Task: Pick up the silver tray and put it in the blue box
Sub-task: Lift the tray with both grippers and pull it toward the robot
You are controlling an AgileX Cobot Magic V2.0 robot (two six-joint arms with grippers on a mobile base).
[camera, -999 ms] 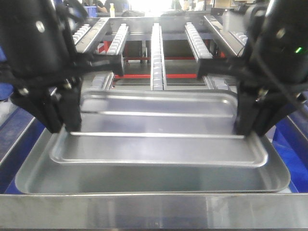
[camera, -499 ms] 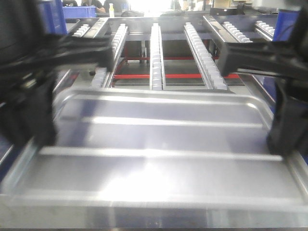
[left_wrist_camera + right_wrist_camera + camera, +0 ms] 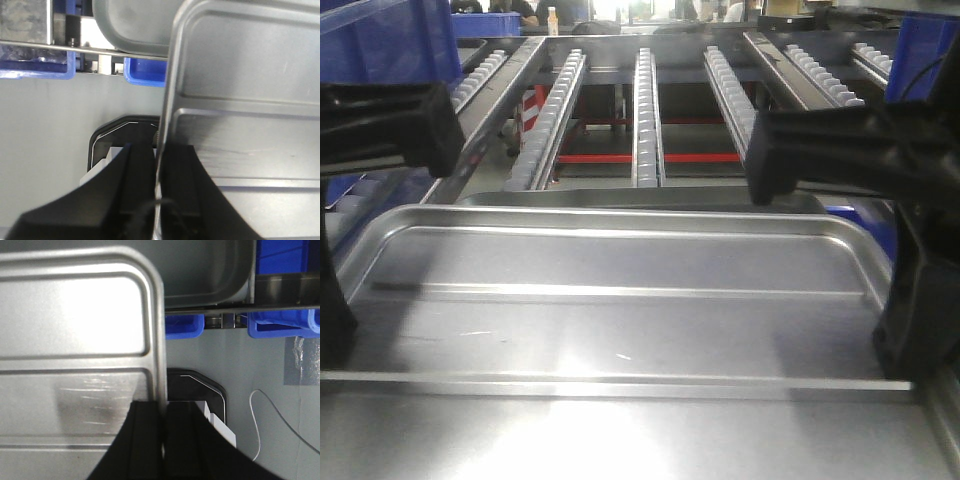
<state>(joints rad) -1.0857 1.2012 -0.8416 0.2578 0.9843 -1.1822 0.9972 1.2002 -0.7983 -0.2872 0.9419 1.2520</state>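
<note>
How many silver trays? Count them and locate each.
2. The silver tray, held at its ends by left tool and right tool; a second tray lying just beyond it. Others may be hidden.

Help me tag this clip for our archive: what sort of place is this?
Probably a factory or warehouse handling line. Long roller conveyor rails run away from the camera, blue plastic bins sit alongside, and the silver tray is a plain industrial metal one.
</note>
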